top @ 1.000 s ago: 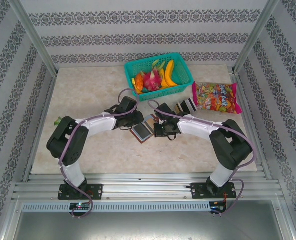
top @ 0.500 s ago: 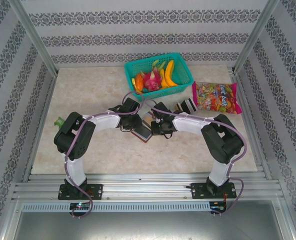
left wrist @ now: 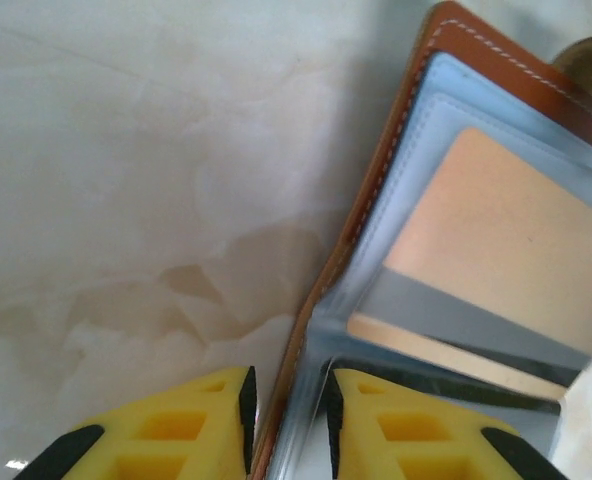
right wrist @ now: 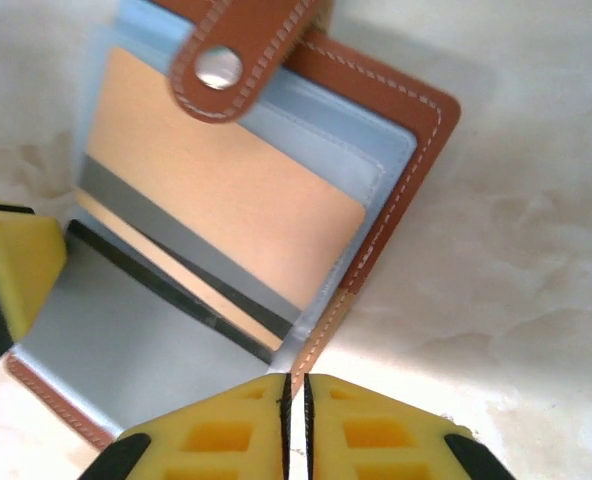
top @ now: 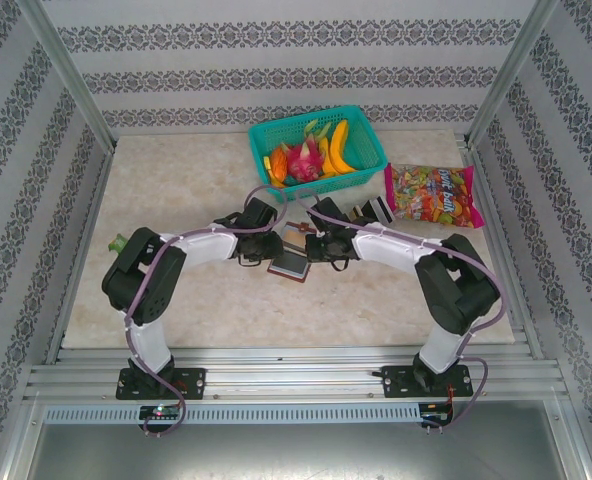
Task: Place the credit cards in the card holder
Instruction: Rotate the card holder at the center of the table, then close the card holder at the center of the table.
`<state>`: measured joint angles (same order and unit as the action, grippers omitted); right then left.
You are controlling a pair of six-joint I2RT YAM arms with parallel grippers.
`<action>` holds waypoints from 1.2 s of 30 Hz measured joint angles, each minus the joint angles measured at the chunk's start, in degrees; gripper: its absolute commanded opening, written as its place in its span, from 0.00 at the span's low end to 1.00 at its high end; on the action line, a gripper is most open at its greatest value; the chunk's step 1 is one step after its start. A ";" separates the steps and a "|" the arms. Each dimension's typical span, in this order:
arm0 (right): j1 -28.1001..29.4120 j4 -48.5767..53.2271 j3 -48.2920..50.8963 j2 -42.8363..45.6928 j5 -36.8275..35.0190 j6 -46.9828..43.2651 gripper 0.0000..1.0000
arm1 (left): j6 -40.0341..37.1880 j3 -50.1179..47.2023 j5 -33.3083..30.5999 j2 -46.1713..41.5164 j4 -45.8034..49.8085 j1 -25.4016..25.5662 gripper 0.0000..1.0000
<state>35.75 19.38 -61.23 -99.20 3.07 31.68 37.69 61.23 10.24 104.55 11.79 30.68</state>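
The step in hand looks like seating a card. On the pale marble-patterned table (top: 176,190), the small brown leather-look folding card holder (top: 288,263) lies open at the centre, between the two arms. The left gripper (left wrist: 288,395) comes in from 9 o'clock. Its yellow fingers (left wrist: 176,435) are part open over the holder's stitched leather edge and its clear sleeve. The right gripper (right wrist: 294,395) comes in from 3 o'clock, its pads all but together with a hairline slit between them. The holder's cover edge runs right up to the tips, but I cannot tell whether they pinch it.

A thin yellowish-tan plastic credit card (right wrist: 226,190) with a grey stripe lies inside the grey-blue slots. It looks fully or nearly home. The next move probably calls for checking that it sits flush and then fetching another card. The left gripper should hold the cover down meanwhile, so the slot mouth stays open.

Containers, largest first:
- The teal plastic mesh basket (top: 276,124), at 12 o'clock of the holder, carries a yellow banana (top: 338,145), a pink dragon fruit (top: 304,160) and other fruit.
- The sealed pink bag of sweets (top: 436,195) lies at 2 o'clock.
- The holder carries the one tan card, with its snap tab (right wrist: 231,55) flopped across the upper slots.
- Some small dark-and-pale striped pieces (top: 374,210) stand at 2 o'clock. They may be more cards, but they are too small to tell.
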 measured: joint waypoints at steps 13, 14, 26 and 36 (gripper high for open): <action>0.13 -4.92 2.69 -2.84 14.69 4.07 0.25 | 7.48 -11.43 -3.65 -16.83 1.29 0.00 0.47; 0.26 -5.77 3.02 -3.34 15.63 4.94 0.25 | 8.55 -12.68 -3.61 -17.88 1.49 -0.04 0.48; 9.27 -19.15 3.21 -7.89 22.80 17.44 0.30 | 17.75 -20.52 -2.78 -25.29 1.68 -2.99 0.57; 3.15 2.01 -9.20 0.22 5.40 -0.15 0.52 | 19.30 -20.57 0.74 -22.73 -0.31 -3.87 0.62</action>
<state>38.89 21.39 -70.43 -98.98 8.47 31.53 56.99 40.66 10.98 81.82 11.49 26.81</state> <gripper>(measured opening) 0.508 0.618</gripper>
